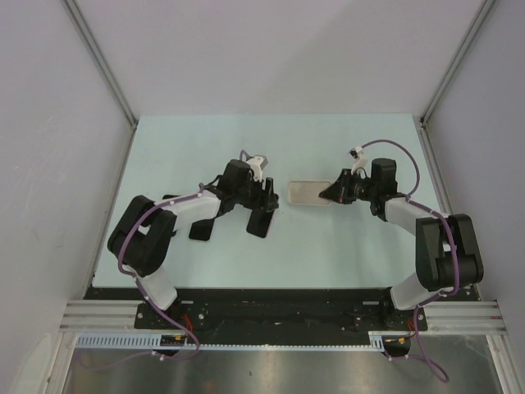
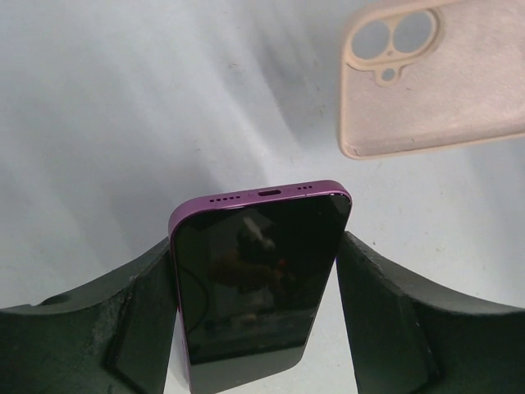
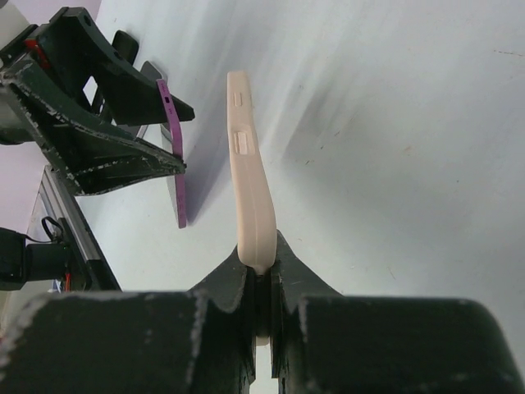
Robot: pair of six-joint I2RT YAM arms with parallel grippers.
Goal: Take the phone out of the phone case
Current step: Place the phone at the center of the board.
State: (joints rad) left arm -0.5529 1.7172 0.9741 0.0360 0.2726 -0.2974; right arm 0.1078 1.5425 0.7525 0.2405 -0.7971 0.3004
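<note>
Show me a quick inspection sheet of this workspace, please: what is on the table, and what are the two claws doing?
Surface: pale blue-green tabletop, no spills or marks seen.
Job's things: purple-edged black-screened phone is out of the pale beige soft phone case; the two are apart.
Clutter: nothing seen.
Claws: left claw closed on the phone's two long sides; right claw pinching one end of the case.
Cables: purple cables run along both arms, away from the claws.
Surroundings: plain grey walls on three sides; metal rail at the near edge.
</note>
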